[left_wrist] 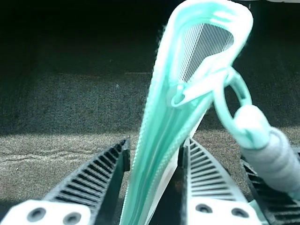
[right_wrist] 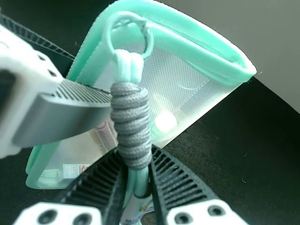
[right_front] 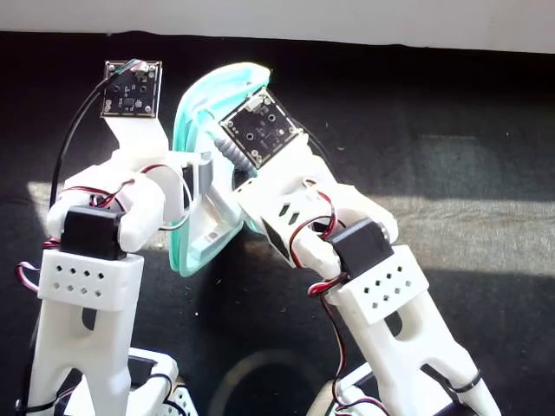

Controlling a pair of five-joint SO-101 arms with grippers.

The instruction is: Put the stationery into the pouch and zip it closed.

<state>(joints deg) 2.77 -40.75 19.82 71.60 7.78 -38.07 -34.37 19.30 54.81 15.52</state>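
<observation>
Black cloth table (right_front: 451, 130), sun patch across the middle. Both arms up over it, L arm (right_front: 87, 286) and R arm (right_front: 381, 286) leaning in toward each other.

Mint mesh pouch (right_front: 195, 113) stands on edge btw the two arms. Can't tell if its lower edge touches the cloth.

L gripper (left_wrist: 154, 145): jaws narrow, clamped on the pouch (left_wrist: 159, 140) edge-on, a pad on each face.

R gripper (right_wrist: 137, 157): jaws nearly closed, pinching the grey braided pull cord (right_wrist: 132, 126), just beside the pouch's mesh wall (right_wrist: 187, 79).

Cord runs up to a mint knot, then a mint ring (right_wrist: 127, 33). Ring (left_wrist: 232, 103) hooks into the zip slider (left_wrist: 180, 96), which sits near the pouch's curved corner.

Sth printed shows thru the mesh, can't ID it.
</observation>
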